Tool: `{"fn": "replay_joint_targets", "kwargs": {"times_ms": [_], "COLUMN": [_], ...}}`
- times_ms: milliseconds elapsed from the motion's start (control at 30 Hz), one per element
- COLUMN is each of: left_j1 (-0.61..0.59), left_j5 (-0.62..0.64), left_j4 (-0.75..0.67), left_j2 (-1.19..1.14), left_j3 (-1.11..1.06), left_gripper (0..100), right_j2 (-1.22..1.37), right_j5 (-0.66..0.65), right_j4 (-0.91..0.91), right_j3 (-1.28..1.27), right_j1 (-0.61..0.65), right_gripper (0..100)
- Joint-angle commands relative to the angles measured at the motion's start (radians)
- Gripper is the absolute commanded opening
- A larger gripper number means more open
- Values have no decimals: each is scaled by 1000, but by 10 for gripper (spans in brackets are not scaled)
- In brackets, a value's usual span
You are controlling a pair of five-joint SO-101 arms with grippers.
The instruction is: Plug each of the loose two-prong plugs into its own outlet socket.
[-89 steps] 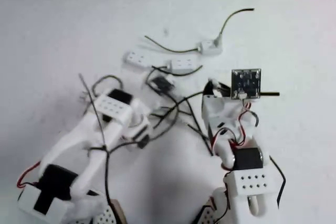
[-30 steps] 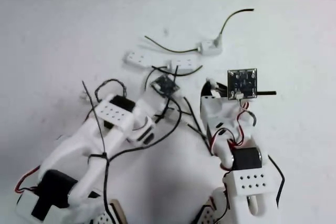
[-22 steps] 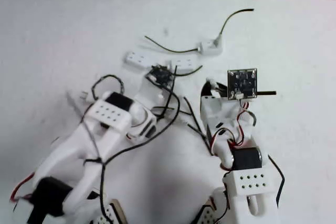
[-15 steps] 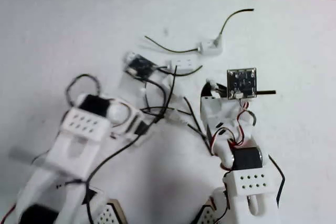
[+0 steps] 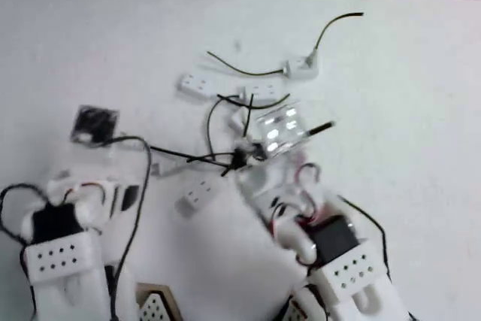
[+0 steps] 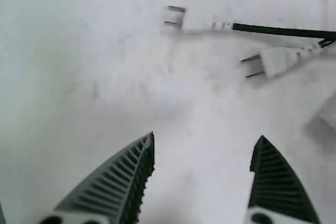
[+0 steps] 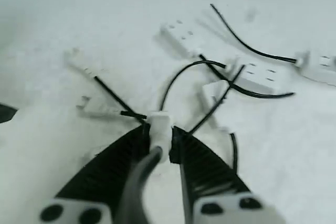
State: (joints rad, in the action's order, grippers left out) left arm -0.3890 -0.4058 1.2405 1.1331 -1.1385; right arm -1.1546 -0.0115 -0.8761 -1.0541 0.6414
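On the white bench [image 5: 421, 110], toward the middle of the far edge, three outlet sockets lie in a loose row: one [image 5: 197, 84] beside a second [image 5: 259, 93], and a third [image 5: 301, 68] a little apart, each trailing a thin black cable [image 5: 331, 28]. A fourth white block with holes [image 5: 197, 195] lies nearer the front edge, between the two arms.

The high view gives this layout but blurs the arms' ends; the wrist views settle them. The left claw [image 6: 205, 140] is spread wide and holds nothing, hovering over bare bench. Beyond it lie two loose plugs, one [image 6: 181, 18] on a black cable and one [image 6: 268, 62] just beside it, their two prongs plain to see and unplugged.

The right claw [image 7: 160, 132] is closed tightly on a small white plug [image 7: 159, 121], with black cables crossing just past it. The sockets lie farther off, none touching the held plug. Its prongs cannot be made out.
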Motion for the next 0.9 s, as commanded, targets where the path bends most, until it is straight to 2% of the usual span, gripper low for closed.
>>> {"fn": "replay_joint_targets", "kwargs": {"times_ms": [0,267,467,600,867], "left_j1": [-131,-171,-171,-171,-171], "left_j5": [-9,-6,-6,-6,-6], "left_j4": [-109,-201,-199,-199,-199], "left_j2": [50,54,54,54,53], "left_j3": [-92,-213,-219,-219,-221], "left_gripper": [294,294,294,294,294], "right_j2": [81,341,449,495,611], "right_j5": [-11,-11,-15,-101,-63], "right_j4": [7,156,186,186,188], "right_j3": [40,40,44,63,140], "right_j1": [120,225,228,223,222], "right_gripper": [17,17,17,17,17]}}
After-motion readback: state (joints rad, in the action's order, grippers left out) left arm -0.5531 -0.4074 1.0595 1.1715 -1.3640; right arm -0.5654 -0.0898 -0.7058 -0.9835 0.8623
